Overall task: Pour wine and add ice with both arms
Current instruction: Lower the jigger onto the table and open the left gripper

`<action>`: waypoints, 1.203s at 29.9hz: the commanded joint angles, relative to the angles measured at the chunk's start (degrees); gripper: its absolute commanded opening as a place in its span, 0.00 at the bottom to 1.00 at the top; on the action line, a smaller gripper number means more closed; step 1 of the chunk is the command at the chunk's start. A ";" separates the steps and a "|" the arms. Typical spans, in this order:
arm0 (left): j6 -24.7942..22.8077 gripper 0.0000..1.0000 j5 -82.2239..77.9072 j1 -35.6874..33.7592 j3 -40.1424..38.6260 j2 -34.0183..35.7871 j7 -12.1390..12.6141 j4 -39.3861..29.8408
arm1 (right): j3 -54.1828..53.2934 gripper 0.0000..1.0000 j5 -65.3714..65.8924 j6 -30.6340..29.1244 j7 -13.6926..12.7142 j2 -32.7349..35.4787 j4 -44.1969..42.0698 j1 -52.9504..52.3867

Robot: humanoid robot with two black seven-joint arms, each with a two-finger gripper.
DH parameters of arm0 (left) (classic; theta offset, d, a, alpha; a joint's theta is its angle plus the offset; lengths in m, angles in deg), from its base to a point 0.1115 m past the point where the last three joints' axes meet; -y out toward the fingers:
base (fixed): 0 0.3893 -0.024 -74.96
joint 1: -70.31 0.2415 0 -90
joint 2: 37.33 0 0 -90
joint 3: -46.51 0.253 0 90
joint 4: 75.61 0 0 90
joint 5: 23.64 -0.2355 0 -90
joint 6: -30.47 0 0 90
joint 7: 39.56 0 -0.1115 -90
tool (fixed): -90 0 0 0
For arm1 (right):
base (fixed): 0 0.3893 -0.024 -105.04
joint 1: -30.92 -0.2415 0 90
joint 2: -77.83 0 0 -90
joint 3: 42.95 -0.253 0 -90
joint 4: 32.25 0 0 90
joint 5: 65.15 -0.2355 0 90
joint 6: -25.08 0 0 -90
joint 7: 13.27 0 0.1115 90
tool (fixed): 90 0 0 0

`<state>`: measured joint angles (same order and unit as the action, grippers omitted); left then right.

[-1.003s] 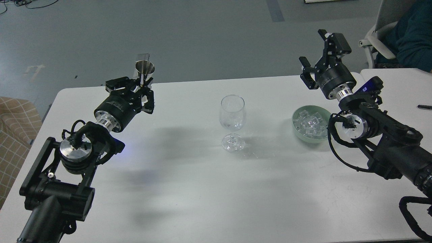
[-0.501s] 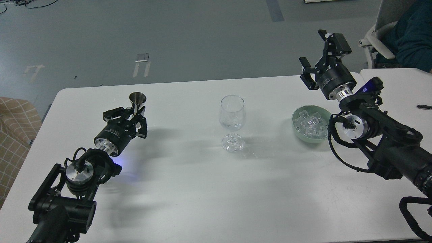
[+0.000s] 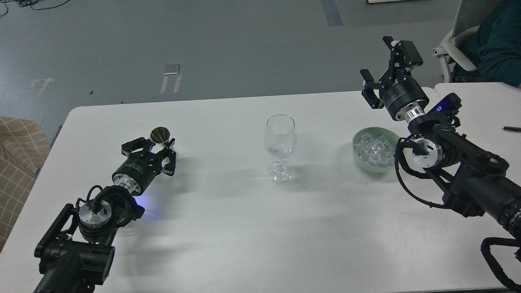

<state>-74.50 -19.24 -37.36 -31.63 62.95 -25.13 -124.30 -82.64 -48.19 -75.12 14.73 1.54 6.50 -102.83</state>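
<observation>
A clear stemmed wine glass stands at the middle of the white table. Something clear lies at the bottom of its bowl; I cannot tell liquid from ice there. My left gripper is low over the table's left side, shut on the stem of a small steel jigger whose cup tilts toward me. A pale green bowl holds a heap of clear ice cubes at the right. My right gripper is open and empty, raised above and behind the bowl.
A second white table adjoins at the right with a black pen on it. A chair with a seated person is at the top right. A tan checked seat is beside the table's left edge.
My left arm has lowered the jigger from above the table's far edge down and toward me, close to the tabletop. The right arm, the glass and the bowl have not moved.
</observation>
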 commanded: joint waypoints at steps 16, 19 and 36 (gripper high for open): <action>0.55 0.40 -0.62 -0.26 0.53 0.45 0.08 0.17 | -0.03 1.00 0.00 0.00 0.00 -0.35 0.00 0.77; 0.64 0.40 -0.71 -0.44 0.62 0.45 -0.01 0.17 | 0.05 1.00 0.00 0.00 0.00 -0.35 0.09 0.85; 0.73 0.70 -0.79 -1.05 0.62 0.62 -0.28 1.49 | 0.05 1.00 0.00 0.00 0.00 -0.35 0.27 1.03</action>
<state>-73.68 -20.04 -38.40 -31.01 63.49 -25.42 -122.88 -82.66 -48.19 -75.12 14.73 1.19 6.78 -101.79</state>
